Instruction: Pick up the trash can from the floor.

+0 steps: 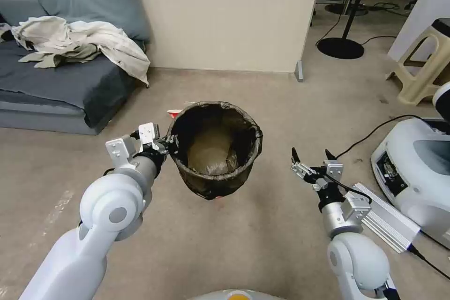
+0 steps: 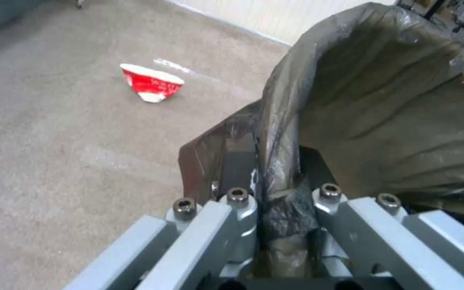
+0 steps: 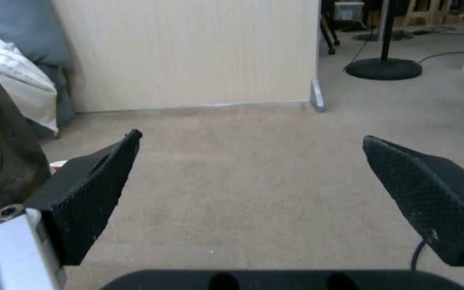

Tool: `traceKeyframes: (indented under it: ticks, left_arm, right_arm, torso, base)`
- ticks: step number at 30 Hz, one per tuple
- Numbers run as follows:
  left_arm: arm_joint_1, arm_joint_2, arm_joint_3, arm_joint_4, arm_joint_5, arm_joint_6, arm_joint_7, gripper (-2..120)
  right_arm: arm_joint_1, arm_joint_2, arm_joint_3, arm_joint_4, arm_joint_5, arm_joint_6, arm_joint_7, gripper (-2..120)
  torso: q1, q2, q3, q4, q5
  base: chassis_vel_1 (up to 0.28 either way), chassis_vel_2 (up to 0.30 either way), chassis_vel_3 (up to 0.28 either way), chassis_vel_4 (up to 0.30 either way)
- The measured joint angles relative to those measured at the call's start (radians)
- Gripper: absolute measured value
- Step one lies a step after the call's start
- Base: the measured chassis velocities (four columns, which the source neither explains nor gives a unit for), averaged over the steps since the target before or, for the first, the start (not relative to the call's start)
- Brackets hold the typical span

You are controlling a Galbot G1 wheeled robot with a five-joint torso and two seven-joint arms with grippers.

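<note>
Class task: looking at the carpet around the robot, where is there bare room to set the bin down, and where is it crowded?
Bare carpet lies between the lifted black-bagged round trash can, pinched by the left tool, and the open right tool. Crowded: the crushed red-and-white paper cup beyond, and the white machine with cables on the right.

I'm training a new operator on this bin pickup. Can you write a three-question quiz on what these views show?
1. True or false: the left gripper is clamped on the trash can rim.
2. What lies on the floor beyond the can?
A. a crushed red-and-white cup
B. a glass bottle
C. a shoe
3. The right gripper has its fingers ____.

Key: 1 true; 2 A; 3 open
</note>
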Motion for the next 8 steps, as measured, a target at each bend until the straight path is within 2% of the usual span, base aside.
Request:
traceKeyframes:
  ticks: [2,5,7,8]
  left_arm:
    - [0.013,-0.001,0.0,0.0,0.034,-0.021,0.023,5]
    - [0.063,-0.004,0.003,0.012,0.153,-0.112,0.131,5]
    - [0.073,-0.006,0.003,0.015,0.171,-0.13,0.15,5]
    - [0.093,-0.01,0.003,0.017,0.192,-0.162,0.178,5]
  right_arm:
    - [-0.001,0.0,0.0,0.001,0.001,0.0,0.0,100]
    - [-0.003,0.0,0.0,0.004,0.002,0.001,0.0,100]
    - [-0.003,0.0,0.0,0.004,0.003,0.001,0.0,100]
    - [-0.004,-0.001,0.001,0.006,0.003,0.002,0.0,100]
  torso:
    - [0.0,0.0,0.0,0.0,0.0]
    - [0.0,0.0,0.0,0.0004,-0.0001]
    - [0.0,0.0,0.0,0.0002,-0.0001]
    - [0.0,0.0,0.0,0.0003,0.0]
  base:
    - [0.0,0.0,0.0,0.0]
    - [0.0,0.0,0.0,0.0]
    - [0.0,0.0,0.0,0.0]
    - [0.0,0.0,0.0,0.0]
